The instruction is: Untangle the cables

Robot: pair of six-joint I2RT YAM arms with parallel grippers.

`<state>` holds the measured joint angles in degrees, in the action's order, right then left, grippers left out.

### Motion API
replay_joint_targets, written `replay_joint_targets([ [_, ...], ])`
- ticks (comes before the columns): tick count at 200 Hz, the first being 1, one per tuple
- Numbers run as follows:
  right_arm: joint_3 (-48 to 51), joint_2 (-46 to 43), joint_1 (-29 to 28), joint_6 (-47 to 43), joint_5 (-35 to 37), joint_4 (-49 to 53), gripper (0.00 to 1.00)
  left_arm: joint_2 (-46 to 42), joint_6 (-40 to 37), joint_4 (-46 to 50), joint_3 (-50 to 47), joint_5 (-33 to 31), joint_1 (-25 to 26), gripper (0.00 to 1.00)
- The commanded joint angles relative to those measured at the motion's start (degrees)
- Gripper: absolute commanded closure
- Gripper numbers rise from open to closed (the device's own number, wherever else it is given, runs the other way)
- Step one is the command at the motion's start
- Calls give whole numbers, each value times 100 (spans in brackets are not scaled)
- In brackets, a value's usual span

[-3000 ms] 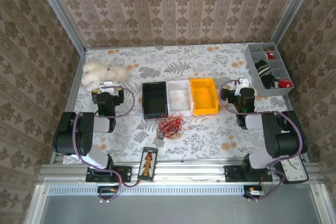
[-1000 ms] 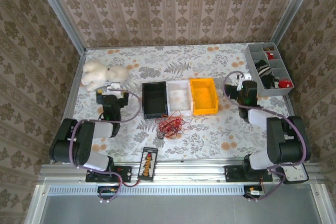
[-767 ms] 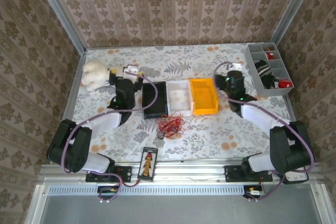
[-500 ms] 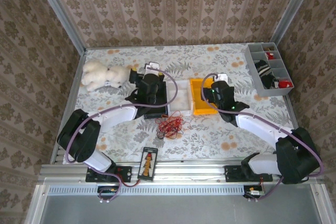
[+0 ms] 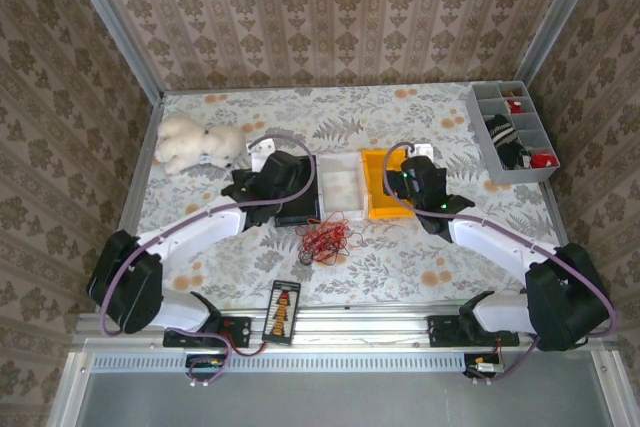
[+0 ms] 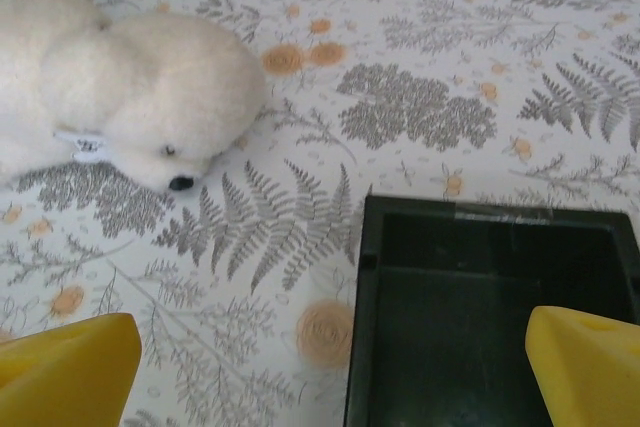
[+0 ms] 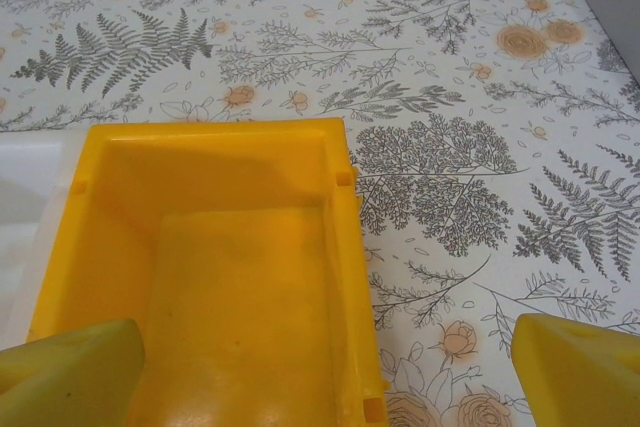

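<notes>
From above, the red cables (image 5: 325, 239) lie tangled on the counter (image 5: 400, 247) just before the white bin (image 5: 340, 185), untouched. The left wrist view shows the left gripper (image 6: 330, 372) spread wide and empty over the empty black bin (image 6: 490, 317), near a plush toy (image 6: 120, 107). In the right wrist view, the right gripper (image 7: 330, 372) stands wide apart over the empty yellow bin (image 7: 240, 247).
</notes>
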<state>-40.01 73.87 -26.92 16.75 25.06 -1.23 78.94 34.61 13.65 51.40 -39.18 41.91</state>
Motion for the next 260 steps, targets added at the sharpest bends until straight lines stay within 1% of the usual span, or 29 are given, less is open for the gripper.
replay_joint_targets([
  [1, -41, 162, -33, 101, -67, 75, 4, -177, 311, 472, -150, 473, -83, 0],
  [22, -51, 205, -33, 93, -111, 58, 4, -99, 347, 272, -296, 858, -196, 4],
  [38, -66, 200, -33, 77, -113, 71, 4, 34, 464, 199, -331, 1054, -318, 14],
  [50, -69, 195, -33, 65, -111, 89, 4, 138, 537, 155, -354, 1113, -381, 18],
  [73, -66, 213, -46, 63, -136, 104, 4, 414, 591, 81, -338, 1214, -438, 21],
  [100, -86, 227, -66, 35, -124, 123, 4, 742, 661, 208, -199, 1248, -443, 26],
  [151, -121, 273, -147, -33, -149, 159, 4, 1115, 775, 147, -68, 1305, -517, 42],
  [168, -134, 292, -174, -80, -164, 161, 4, 1280, 845, 327, 129, 1281, -544, 48],
  [196, -148, 291, -230, -154, -245, 158, 4, 1524, 826, 492, 454, 1190, -544, 64],
  [231, -174, 304, -326, -350, -592, 98, 3, 1803, 764, 555, 810, 1167, -595, 78],
  [248, -183, 312, -396, -465, -825, 61, 3, 1932, 750, 539, 975, 1249, -631, 80],
  [260, -198, 338, -451, -546, -998, 31, 3, 2038, 729, 565, 1109, 1246, -640, 85],
])
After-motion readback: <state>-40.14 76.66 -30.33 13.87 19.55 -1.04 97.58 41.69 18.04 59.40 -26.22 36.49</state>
